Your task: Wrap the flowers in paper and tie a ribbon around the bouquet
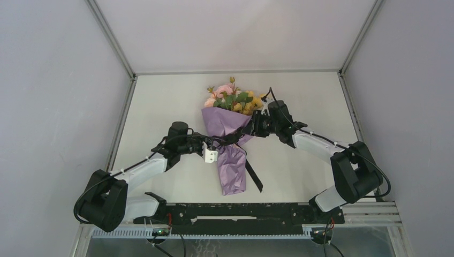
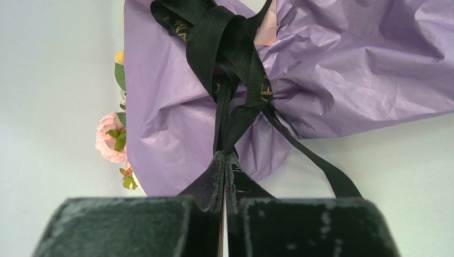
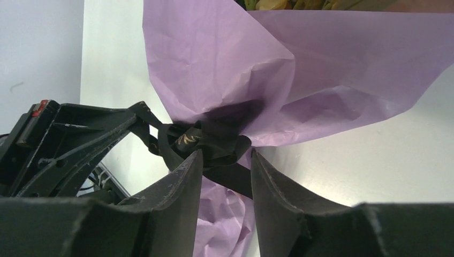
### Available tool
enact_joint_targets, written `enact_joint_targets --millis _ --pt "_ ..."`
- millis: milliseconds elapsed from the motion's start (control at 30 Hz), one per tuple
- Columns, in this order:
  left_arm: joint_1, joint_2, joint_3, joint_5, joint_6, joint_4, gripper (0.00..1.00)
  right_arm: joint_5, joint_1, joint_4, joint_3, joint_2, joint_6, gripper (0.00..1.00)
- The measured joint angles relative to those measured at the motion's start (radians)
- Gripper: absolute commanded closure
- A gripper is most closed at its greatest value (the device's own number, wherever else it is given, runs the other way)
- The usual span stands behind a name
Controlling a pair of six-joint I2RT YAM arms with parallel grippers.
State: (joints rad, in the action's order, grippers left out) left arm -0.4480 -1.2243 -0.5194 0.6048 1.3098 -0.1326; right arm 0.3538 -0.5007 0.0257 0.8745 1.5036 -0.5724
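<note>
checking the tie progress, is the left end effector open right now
No, the left end effector is pinched shut on a strand of the ribbon that crosses the paper.

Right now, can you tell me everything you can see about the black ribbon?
The ribbon is a narrow, flat, floppy black woven band with faint golden lettering. It is wound and knotted around the pinched waist of the purple paper. The shut left end effector pinches strands that run taut from the knot. The right end effector has its jaws apart close to the knot. One loose tail trails across the white table.
</note>
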Motion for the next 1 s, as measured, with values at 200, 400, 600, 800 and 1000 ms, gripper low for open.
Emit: enact_joint_targets --millis 200,400,600,800,1000 --pt "0.000 0.000 0.000 0.000 0.000 0.000 1.00 -0.013 -0.019 -0.019 0.000 0.027 -0.026 0.60" --pt "0.000 0.000 0.000 0.000 0.000 0.000 1.00 -0.027 -0.027 -0.022 0.000 0.056 -0.037 0.58" --pt "0.000 0.000 0.000 0.000 0.000 0.000 1.00 -0.041 -0.029 -0.031 0.000 0.071 -0.040 0.59" --pt "0.000 0.000 0.000 0.000 0.000 0.000 1.00 -0.041 -0.035 -0.033 0.000 0.083 -0.046 0.59" --pt "0.000 0.000 0.000 -0.001 0.000 0.000 1.00 -0.033 -0.040 -0.020 0.000 0.080 -0.047 0.60"
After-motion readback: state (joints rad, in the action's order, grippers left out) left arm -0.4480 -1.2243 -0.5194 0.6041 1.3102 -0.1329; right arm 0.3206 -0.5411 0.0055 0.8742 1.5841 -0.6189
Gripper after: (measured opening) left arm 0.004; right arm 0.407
